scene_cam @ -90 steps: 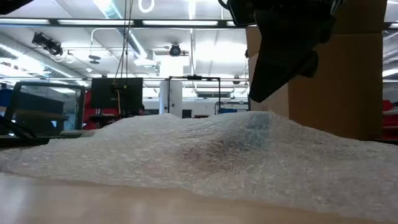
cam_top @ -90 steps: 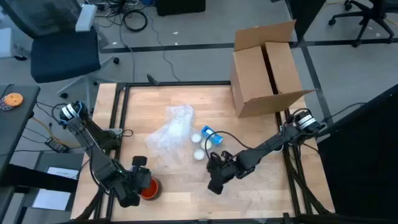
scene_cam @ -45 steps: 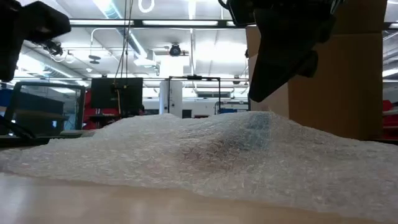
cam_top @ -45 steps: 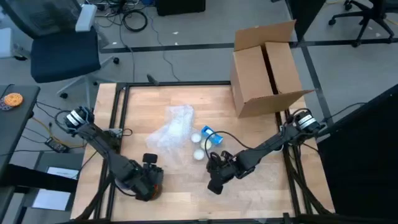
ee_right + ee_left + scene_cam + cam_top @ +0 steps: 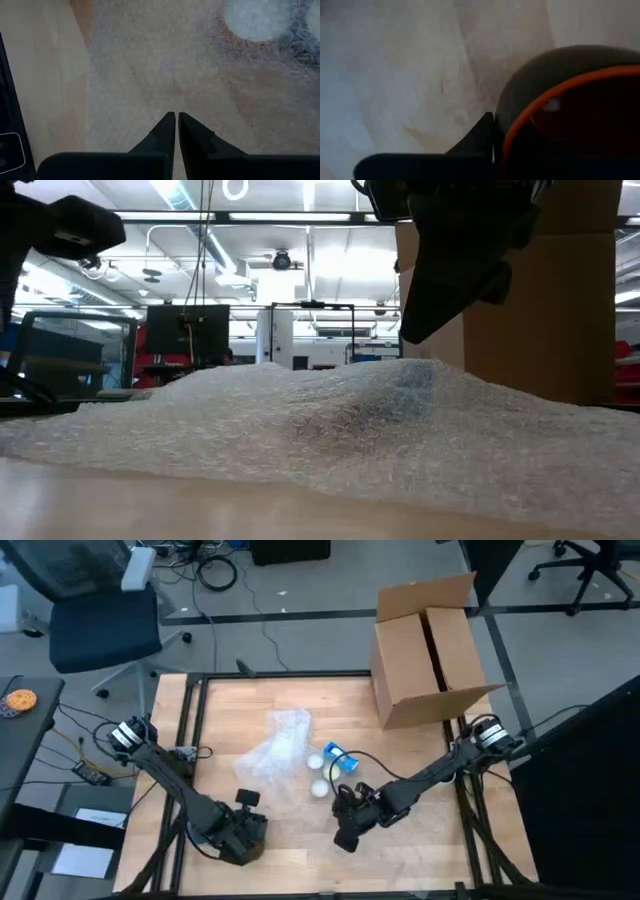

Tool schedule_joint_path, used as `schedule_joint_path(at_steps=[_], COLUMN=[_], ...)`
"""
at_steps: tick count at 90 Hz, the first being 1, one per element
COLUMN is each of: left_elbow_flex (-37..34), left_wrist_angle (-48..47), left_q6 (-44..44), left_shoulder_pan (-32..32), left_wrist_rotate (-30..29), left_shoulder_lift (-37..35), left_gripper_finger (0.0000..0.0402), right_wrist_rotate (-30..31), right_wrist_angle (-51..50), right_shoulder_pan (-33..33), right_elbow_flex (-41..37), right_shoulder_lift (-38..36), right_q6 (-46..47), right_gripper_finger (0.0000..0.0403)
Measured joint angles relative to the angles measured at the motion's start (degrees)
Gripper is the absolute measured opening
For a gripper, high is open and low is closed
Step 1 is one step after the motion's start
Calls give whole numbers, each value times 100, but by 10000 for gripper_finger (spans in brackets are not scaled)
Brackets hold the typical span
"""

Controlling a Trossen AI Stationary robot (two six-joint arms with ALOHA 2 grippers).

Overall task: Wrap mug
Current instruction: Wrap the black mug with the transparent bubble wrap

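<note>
We judge the wrapping barely begun: our left gripper (image 5: 243, 836) sits at the table's (image 5: 300, 855) near edge, clamped on the mug (image 5: 570, 120), one finger (image 5: 477, 135) against its outer wall, well apart from the bubble wrap (image 5: 277, 748). The mug itself (hidden under the gripper from above) shows its orange rim and dark inside to the left wrist camera, so its mouth faces back toward the wrist; which way its long axis lies on the table we cannot tell. Our right gripper (image 5: 345, 832) hovers over the wrap's near edge, fingers (image 5: 165, 131) pressed together, pinching nothing. Carrying, setting down and folding all remain.
</note>
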Motion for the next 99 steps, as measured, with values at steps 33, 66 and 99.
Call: schedule_joint_path(at_steps=[33, 66, 99], left_elbow_flex=[1256, 1075, 1077], left_wrist_angle=[-435, 1548, 3279], left_q6=[-120, 165, 890], left_shoulder_pan=[-252, 541, 1327], left_wrist_rotate=[-1295, -1539, -1509], left_shoulder_lift=[-16, 60, 729], left_gripper_finger=[6, 6, 6], right_wrist_rotate=[104, -88, 2256], right_wrist_angle=[591, 395, -1484], right_shoulder_pan=[-172, -220, 868], right_elbow_flex=[-210, -153, 297], right_shoulder_lift=[589, 632, -930], right_q6=[-114, -588, 20], right_gripper_finger=[0, 0, 0])
